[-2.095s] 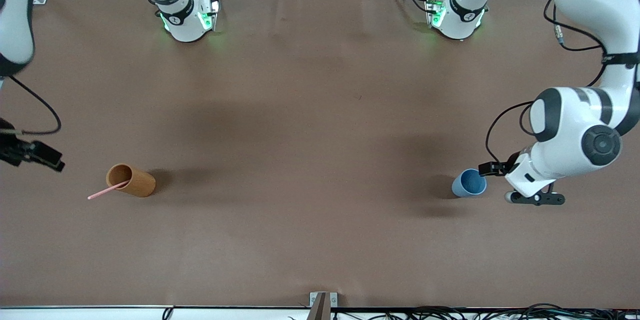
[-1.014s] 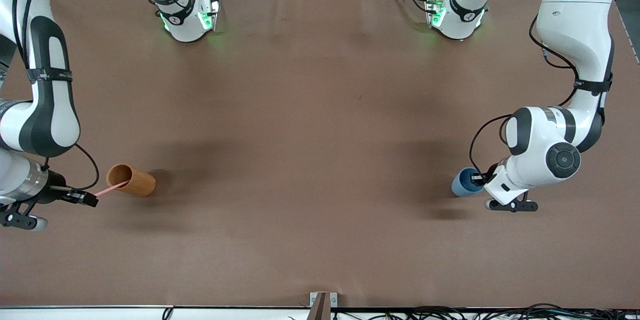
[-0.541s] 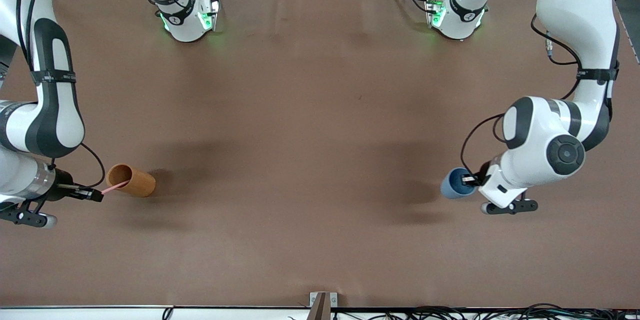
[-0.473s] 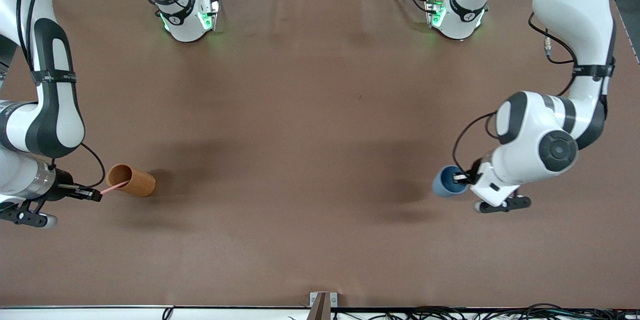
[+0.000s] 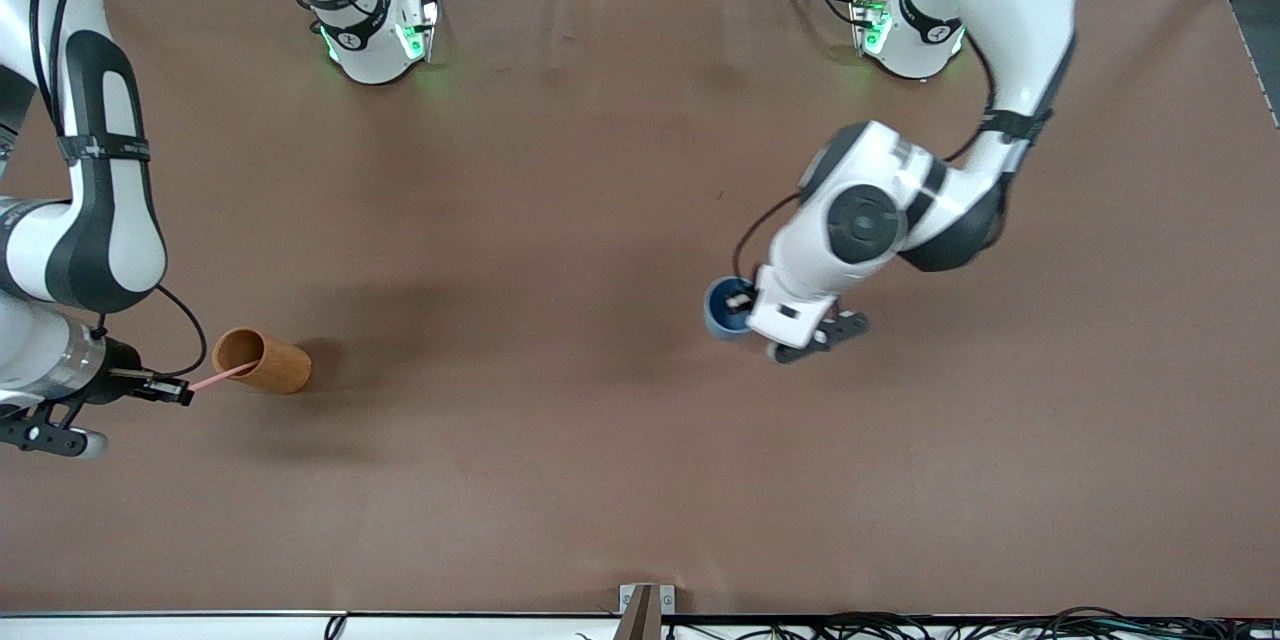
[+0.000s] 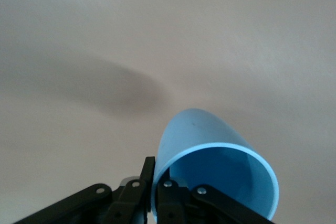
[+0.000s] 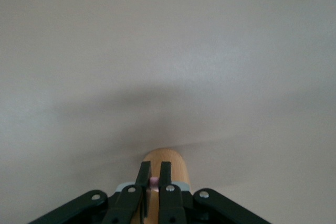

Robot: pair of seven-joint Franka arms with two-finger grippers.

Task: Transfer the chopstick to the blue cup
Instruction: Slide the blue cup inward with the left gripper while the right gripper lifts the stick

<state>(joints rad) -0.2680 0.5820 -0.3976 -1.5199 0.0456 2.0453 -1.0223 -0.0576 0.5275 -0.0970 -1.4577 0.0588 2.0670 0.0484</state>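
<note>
The pale pink chopstick (image 5: pixel 222 376) leans out of the mouth of the orange-brown cylinder cup (image 5: pixel 264 362) near the right arm's end of the table. My right gripper (image 5: pixel 181 390) is closing on the chopstick's outer end. In the right wrist view the pink stick (image 7: pixel 154 181) shows between the fingers of the right gripper (image 7: pixel 155 173), with the brown cup (image 7: pixel 170 162) just past them. My left gripper (image 5: pixel 741 301) is shut on the rim of the blue cup (image 5: pixel 724 308) and holds it tilted above the table's middle. In the left wrist view the left gripper (image 6: pixel 156 178) has one finger outside and one inside the cup (image 6: pixel 205 140).
The brown table cover (image 5: pixel 560 460) is bare around both cups. The two arm bases (image 5: pixel 375 35) (image 5: pixel 910 30) stand along the edge farthest from the front camera. Cables and a small bracket (image 5: pixel 645 605) lie at the near edge.
My left arm has carried the blue cup from the left arm's end of the table toward the middle. My right gripper has moved to the chopstick's end and is now closing on it.
</note>
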